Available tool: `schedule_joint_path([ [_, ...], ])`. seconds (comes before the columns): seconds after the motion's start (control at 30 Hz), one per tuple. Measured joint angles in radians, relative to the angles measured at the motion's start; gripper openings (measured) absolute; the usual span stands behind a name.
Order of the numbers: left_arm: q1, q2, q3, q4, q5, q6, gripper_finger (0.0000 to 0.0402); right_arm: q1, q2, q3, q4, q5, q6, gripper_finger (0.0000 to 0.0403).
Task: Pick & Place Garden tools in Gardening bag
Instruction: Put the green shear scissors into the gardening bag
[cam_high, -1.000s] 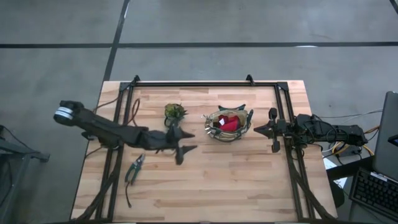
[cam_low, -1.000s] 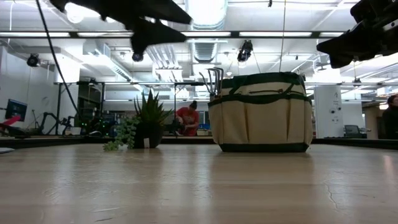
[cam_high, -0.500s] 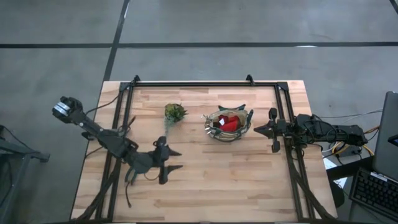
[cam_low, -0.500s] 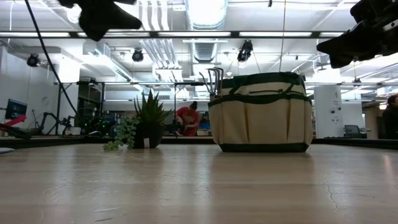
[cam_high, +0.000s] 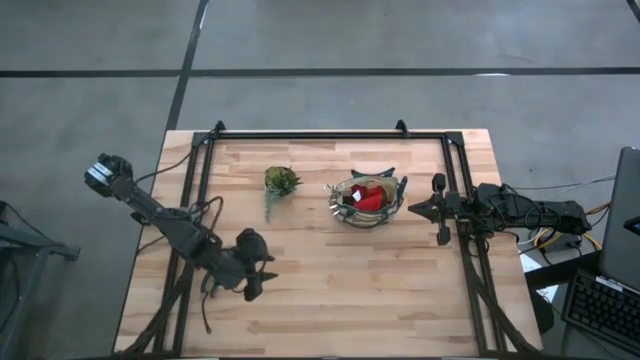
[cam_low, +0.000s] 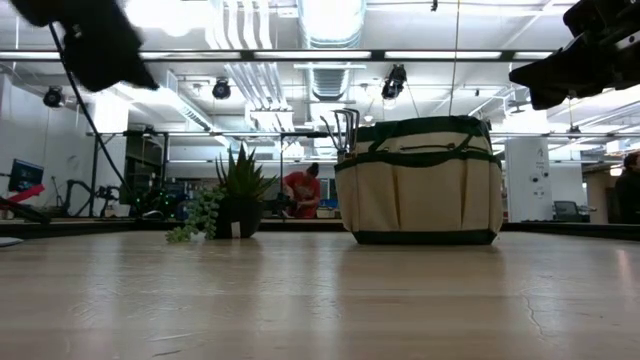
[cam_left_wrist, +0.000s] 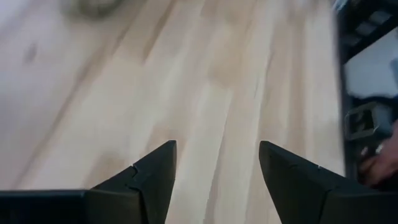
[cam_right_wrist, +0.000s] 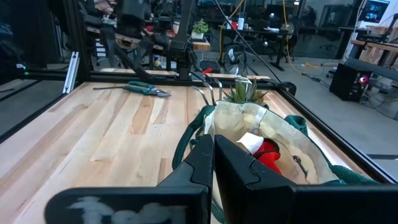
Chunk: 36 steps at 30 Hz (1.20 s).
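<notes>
Seen from above, a wooden worktop (cam_high: 330, 300) carries two dark robot arms. Nearest, toward seven o'clock, the left claw (cam_high: 250, 275) hangs above bare wood with its fingers (cam_left_wrist: 155, 171) partly open, released and holding nothing. The green-handled pruners (cam_right_wrist: 142, 89) lie on the wood near this claw; from above the arm covers them. Farther in, just right of centre, the beige gardening bag (cam_high: 367, 201) stands upright with a red glove (cam_high: 372, 199) showing inside. At three o'clock the right claw (cam_high: 412, 209) hovers just beside the bag, clenched tight and empty. At eleven o'clock from centre stands a small leafy plant (cam_high: 281, 181).
</notes>
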Motion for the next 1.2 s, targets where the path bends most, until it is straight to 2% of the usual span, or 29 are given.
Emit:
schedule_joint_path([
  [0.23,-0.006,0.0,0.011,-0.344,0.201,-0.369,0.0221,0.0,0.0,0.0,0.0,0.0,0.0,0.0008],
  [0.33,-0.022,0.007,0.005,-0.449,0.291,-0.478,0.0217,0.0,0.0,0.0,0.0,0.0,-0.001,0.0008],
  [0.63,-0.066,0.009,-0.004,-0.563,0.544,-0.701,0.0213,0.0,0.0,0.0,0.0,0.0,-0.001,0.0008],
  [0.97,-0.138,0.015,-0.013,-0.682,0.594,-0.829,0.0213,0.0,0.0,0.0,0.0,0.0,-0.001,0.0008],
  [1.2,-0.157,0.115,-0.023,-0.513,0.598,-0.799,0.0213,0.0,0.0,0.0,0.0,0.0,0.001,0.0008],
])
